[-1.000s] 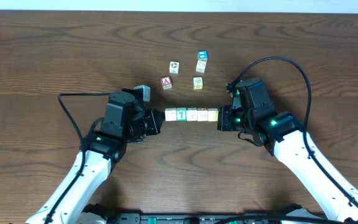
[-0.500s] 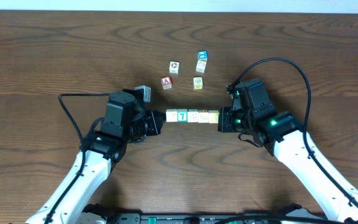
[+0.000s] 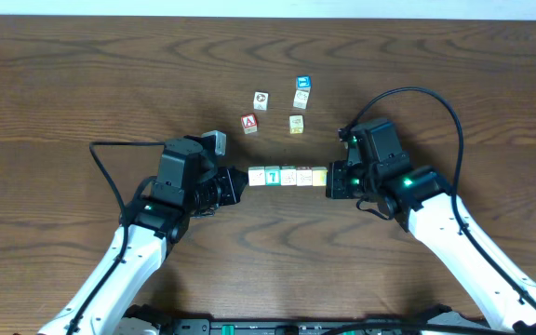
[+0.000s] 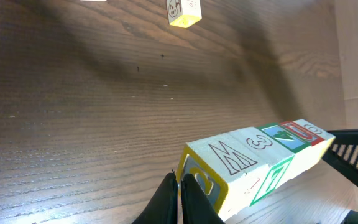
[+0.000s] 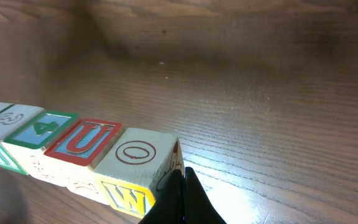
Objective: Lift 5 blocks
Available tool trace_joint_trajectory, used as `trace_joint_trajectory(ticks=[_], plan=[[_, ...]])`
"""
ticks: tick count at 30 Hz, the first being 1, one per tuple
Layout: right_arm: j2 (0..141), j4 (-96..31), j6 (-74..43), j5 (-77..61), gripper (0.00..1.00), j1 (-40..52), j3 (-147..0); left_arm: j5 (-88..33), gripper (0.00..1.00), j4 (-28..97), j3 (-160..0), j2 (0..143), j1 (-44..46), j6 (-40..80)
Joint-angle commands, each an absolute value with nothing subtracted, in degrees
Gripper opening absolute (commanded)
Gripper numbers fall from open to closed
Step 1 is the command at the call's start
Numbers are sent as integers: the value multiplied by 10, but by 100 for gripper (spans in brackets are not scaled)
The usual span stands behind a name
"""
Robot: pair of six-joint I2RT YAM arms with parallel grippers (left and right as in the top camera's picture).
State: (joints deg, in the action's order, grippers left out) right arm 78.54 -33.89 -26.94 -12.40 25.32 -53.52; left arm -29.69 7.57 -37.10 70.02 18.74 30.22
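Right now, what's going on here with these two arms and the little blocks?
The two arms are pinching a row of five blocks end to end, the left gripper against one end and the right gripper against the other, both shut. A red A cube and four others lie loose beyond. Whether the row is off the table is unclear.

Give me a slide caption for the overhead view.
Left end effector and right end effector squeeze the row of five blocks from its two ends; the red A cube sits apart.

place: robot lab bench | evidence: wood-grain table (image 3: 54, 74), two cabled arms (image 3: 454, 237)
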Motion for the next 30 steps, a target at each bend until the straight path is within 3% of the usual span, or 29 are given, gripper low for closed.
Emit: trace_joint_trajectory(ticks=[1, 30], plan=[[800, -321, -272, -298, 1, 285, -557, -426, 7, 66, -386, 712, 217, 305], [846, -313, -267, -285, 1, 286, -557, -413, 7, 68, -384, 775, 217, 298]])
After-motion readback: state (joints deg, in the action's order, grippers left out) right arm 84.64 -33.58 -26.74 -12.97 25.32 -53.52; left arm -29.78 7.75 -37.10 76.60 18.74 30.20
